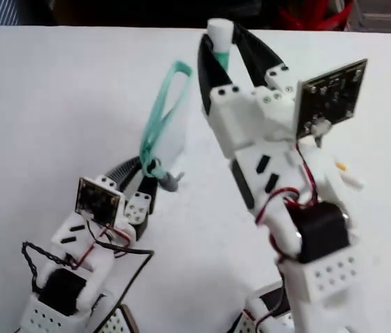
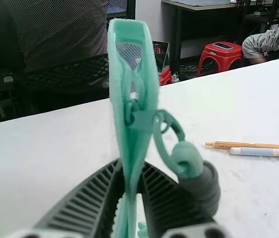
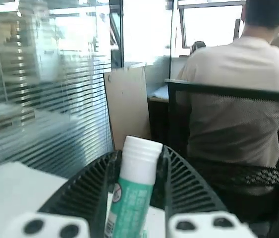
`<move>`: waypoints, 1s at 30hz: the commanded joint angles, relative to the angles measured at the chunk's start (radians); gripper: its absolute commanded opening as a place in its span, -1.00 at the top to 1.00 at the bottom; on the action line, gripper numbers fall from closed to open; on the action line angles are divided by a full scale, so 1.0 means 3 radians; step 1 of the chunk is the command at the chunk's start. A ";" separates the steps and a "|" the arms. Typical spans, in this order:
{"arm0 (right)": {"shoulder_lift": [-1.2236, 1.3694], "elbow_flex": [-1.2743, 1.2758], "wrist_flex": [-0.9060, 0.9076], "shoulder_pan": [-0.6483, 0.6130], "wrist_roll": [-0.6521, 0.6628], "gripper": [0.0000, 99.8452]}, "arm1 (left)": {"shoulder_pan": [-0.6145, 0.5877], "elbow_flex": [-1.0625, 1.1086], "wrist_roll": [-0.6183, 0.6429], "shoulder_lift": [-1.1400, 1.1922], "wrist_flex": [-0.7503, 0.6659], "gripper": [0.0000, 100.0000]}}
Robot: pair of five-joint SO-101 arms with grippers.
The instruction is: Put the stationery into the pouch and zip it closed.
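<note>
My left gripper [image 1: 146, 182] is shut on the teal pouch [image 1: 162, 114], holding it on edge above the table; its open mouth faces up. In the left wrist view the pouch [image 2: 132, 99] stands between the ribbed fingers [image 2: 92, 203], with its zipper pull [image 2: 181, 158] hanging beside them. My right gripper [image 1: 231, 47] is raised at the back of the table, shut on a green and white glue stick [image 1: 220, 36], right of the pouch. The glue stick [image 3: 133, 188] sits upright between the black fingers [image 3: 84, 193].
Two pens, one yellow [image 2: 251, 145] and one pale blue [image 2: 263, 152], lie side by side on the white table [image 1: 56, 104]. In the high view the pens [image 1: 348, 175] peek out from behind the right arm. Open table lies left of the pouch.
</note>
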 commanded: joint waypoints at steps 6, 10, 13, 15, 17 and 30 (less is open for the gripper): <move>0.0770 0.0199 -0.1031 -0.0222 0.0036 0.96 | -0.0018 -0.0133 -0.0041 0.0028 -0.0026 0.94; 0.1123 0.0205 -0.1302 -0.0212 0.0036 0.96 | -0.0018 -0.0123 -0.0041 0.0028 -0.0061 0.94; 0.1348 0.0205 -0.1491 -0.0166 0.0036 0.96 | -0.0018 -0.0128 -0.0041 0.0028 -0.0066 0.94; 0.1450 0.0205 -0.1506 -0.0151 0.0036 0.96 | -0.0018 -0.0128 -0.0041 0.0028 -0.0066 0.94; 0.1491 0.0245 -0.1465 -0.0136 0.0036 0.96 | -0.0018 -0.0133 -0.0041 0.0028 -0.0066 0.94; 0.0565 0.1586 -0.1788 -0.0202 0.0041 0.96 | -0.0018 -0.0143 -0.0041 0.0028 -0.0072 0.94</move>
